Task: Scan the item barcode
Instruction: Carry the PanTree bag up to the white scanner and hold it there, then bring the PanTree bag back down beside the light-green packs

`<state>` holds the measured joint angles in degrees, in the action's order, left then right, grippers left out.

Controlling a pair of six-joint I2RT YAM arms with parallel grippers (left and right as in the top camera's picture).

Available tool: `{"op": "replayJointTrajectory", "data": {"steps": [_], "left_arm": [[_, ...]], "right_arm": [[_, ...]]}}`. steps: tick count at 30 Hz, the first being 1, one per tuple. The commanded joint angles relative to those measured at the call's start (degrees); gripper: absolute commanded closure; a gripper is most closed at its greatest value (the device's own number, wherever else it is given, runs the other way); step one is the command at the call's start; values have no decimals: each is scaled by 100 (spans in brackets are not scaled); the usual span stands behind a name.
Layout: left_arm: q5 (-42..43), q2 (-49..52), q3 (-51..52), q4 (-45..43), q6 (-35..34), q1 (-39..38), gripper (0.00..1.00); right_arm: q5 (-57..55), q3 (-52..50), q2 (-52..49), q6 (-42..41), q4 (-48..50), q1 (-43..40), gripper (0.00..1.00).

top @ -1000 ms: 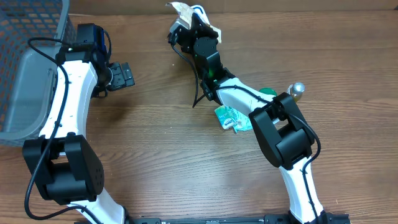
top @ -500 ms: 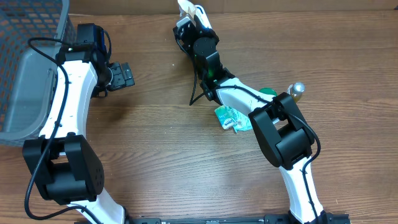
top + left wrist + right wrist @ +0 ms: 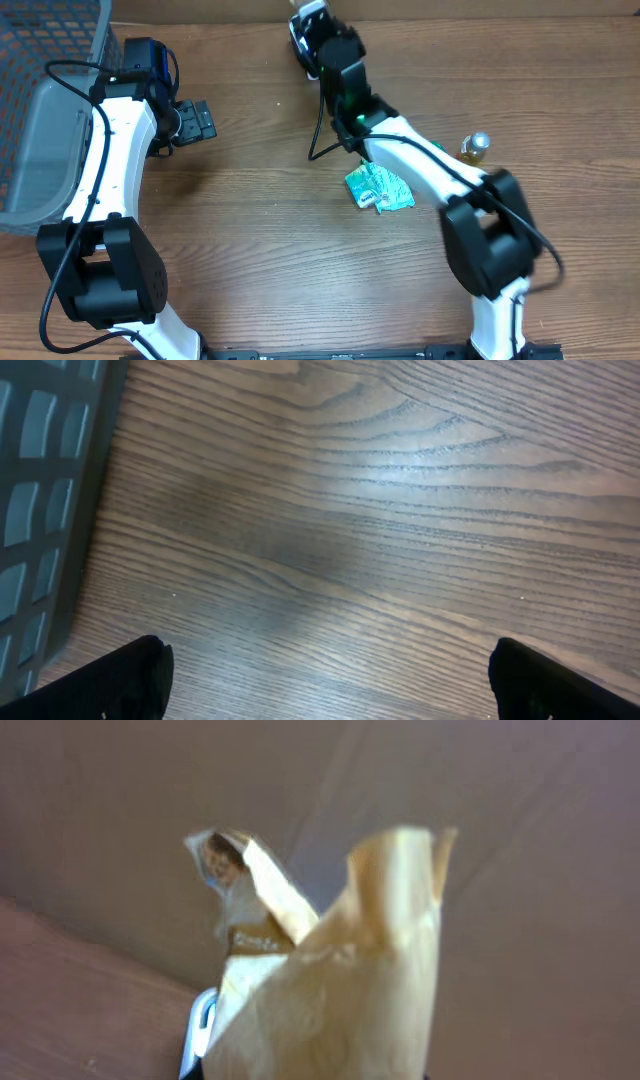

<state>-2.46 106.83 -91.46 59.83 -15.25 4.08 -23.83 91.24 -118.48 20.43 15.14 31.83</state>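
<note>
Starting at the table's (image 3: 250, 270) left edge, a basket (image 3: 40, 150) sits beside the left gripper (image 3: 205, 120), jaws wide apart. At the far edge, the right gripper (image 3: 310, 20) clamps a tan pouch (image 3: 330, 1000). A green packet (image 3: 378, 188) and a bottle (image 3: 476, 146) lie rightward.

A basket (image 3: 60, 50) stands at the far left corner of the surface (image 3: 250, 280). The left claw (image 3: 200, 120) hangs just right of it. The right claw (image 3: 312, 22) is at the far edge, mid-width, a packet (image 3: 330, 990) between its jaws. A pouch (image 3: 378, 189) lies near the centre, just beside the right arm (image 3: 420, 165). A bottle (image 3: 476, 146) stands right of the pouch, slightly farther back.
</note>
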Motion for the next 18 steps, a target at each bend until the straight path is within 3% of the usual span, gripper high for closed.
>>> {"op": "replayJointTrajectory", "data": {"steps": [1,10,15,18], "left_arm": [[-70,-76,-52,-9,28,-2,1],[-70,-76,-52,-9,28,-2,0],[-70,-76,-52,-9,28,-2,0],[-70,-76,-52,-9,28,-2,0]], "right_arm": [[319,66,887,-1572,-1069,-37,96],[3053,66,1281,-3919,-3845,-48,96],[4365,66,1281,-4470,-4728,-48,96],[4583,66,1281,-4468,-5259,-48,96]]}}
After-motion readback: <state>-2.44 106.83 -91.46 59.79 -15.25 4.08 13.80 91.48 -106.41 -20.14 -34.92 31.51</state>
